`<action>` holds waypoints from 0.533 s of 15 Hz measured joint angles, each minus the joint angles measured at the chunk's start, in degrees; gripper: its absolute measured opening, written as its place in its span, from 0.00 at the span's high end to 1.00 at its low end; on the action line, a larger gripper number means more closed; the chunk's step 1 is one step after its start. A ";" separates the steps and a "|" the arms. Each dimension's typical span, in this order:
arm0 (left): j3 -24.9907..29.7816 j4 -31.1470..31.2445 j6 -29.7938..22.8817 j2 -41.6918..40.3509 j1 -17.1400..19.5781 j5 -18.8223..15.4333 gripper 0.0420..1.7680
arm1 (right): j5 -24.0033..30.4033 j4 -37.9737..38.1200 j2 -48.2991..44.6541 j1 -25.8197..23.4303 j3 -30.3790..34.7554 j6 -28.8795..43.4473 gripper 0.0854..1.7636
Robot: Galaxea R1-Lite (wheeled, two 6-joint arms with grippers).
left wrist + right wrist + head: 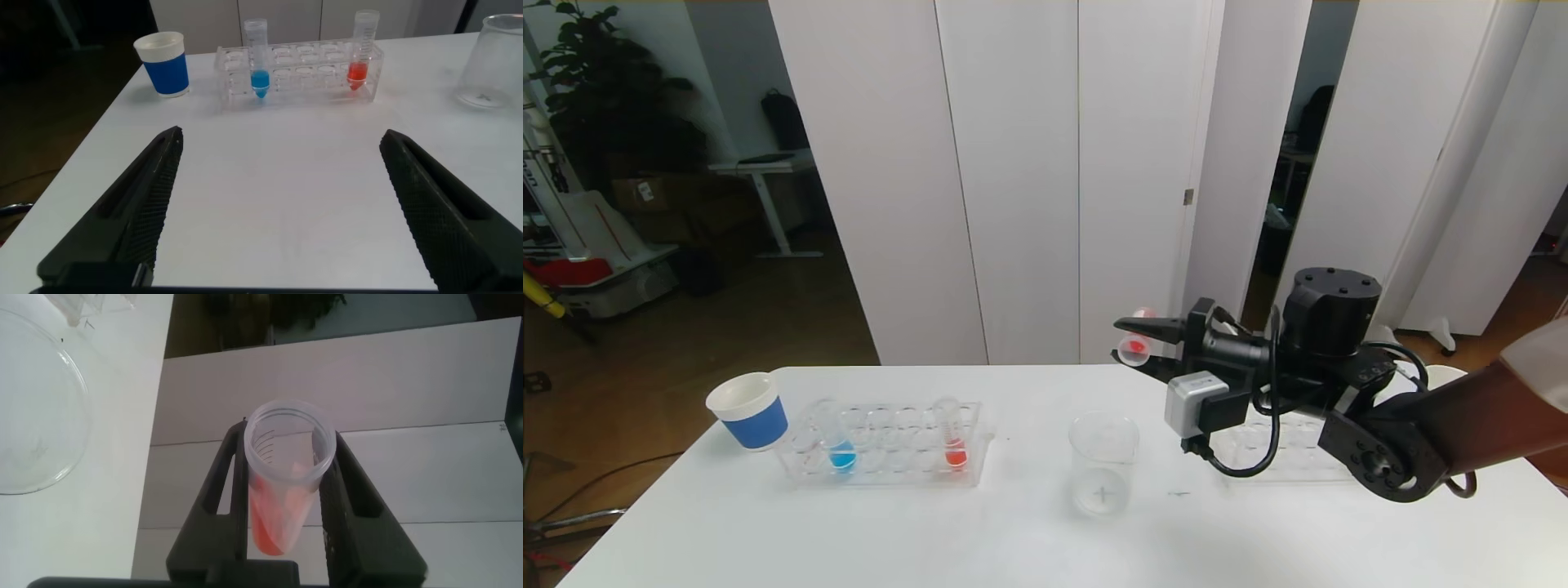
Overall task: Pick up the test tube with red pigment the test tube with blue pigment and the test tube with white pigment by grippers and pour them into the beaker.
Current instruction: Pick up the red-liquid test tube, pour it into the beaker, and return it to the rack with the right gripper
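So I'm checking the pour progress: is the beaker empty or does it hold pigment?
Empty, it seems: the beaker looks clear to its base, and the right gripper holds its red tube tipped sideways.

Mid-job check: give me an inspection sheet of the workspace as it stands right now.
Surface: white table, no spills seen.
Job's things: beaker upright at table centre, looks empty. Test tube with blue pigment and a red-liquid tube upright in the clear rack. Another tube with red liquid is held tipped, above and behind the beaker.
Clutter: blue-banded paper cup beside the rack.
Grippers: right gripper shut on the tipped tube; left gripper open, low over bare table.
Cables: black cable looping under the right wrist.
Surroundings: white partition panels, plant.
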 joint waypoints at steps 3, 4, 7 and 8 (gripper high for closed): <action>0.00 0.00 0.00 0.00 0.00 -0.02 0.03 | -0.38 0.10 1.05 0.16 -0.72 -1.43 0.71; 0.00 0.00 -0.02 0.00 0.00 -0.02 0.03 | -0.49 0.10 1.24 0.16 -0.80 -1.89 0.71; 0.00 0.00 0.00 0.00 0.00 -0.02 0.03 | -1.29 0.07 1.61 -0.09 -0.87 -3.19 0.71; 0.00 0.00 -0.02 0.00 0.00 -0.02 0.03 | -1.29 0.07 1.69 -0.13 -0.87 -3.58 0.71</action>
